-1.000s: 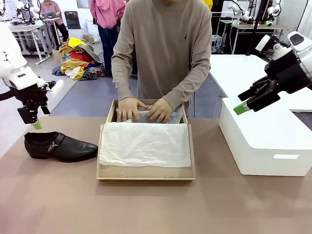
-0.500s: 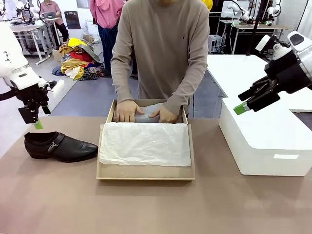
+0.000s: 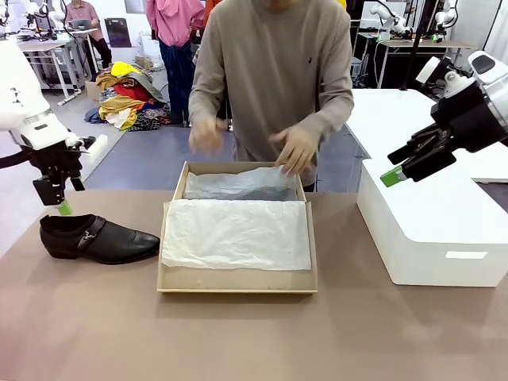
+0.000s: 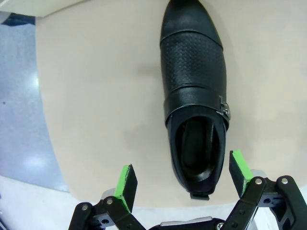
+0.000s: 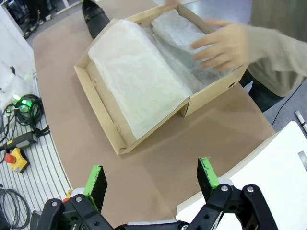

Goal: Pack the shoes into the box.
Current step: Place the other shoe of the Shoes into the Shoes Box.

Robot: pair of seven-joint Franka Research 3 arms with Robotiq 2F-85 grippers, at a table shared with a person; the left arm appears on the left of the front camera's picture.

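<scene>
Your left pincer hangs just above the heel end of the black shoe, clear of it, with its jaws spread and empty. In the left wrist view the green pads stand either side of the shoe's heel opening, and the toe points away from the camera.

That shoe lies on its sole on the table at the left. Its toe points right toward the box and lies just beside the box's left wall.

The box sits open in the middle of the table. Its lid lies flat on the near side, covered by a sheet of white tissue paper. More crumpled tissue fills the far tray, and you cannot tell what lies under it.

The person's hands are raised over the box's far edge, blurred and touching nothing.

Your right pincer is held high at the right, above the large white box. Its jaws are spread wide and carry nothing. Its wrist view looks down across the table at the tan box.
</scene>
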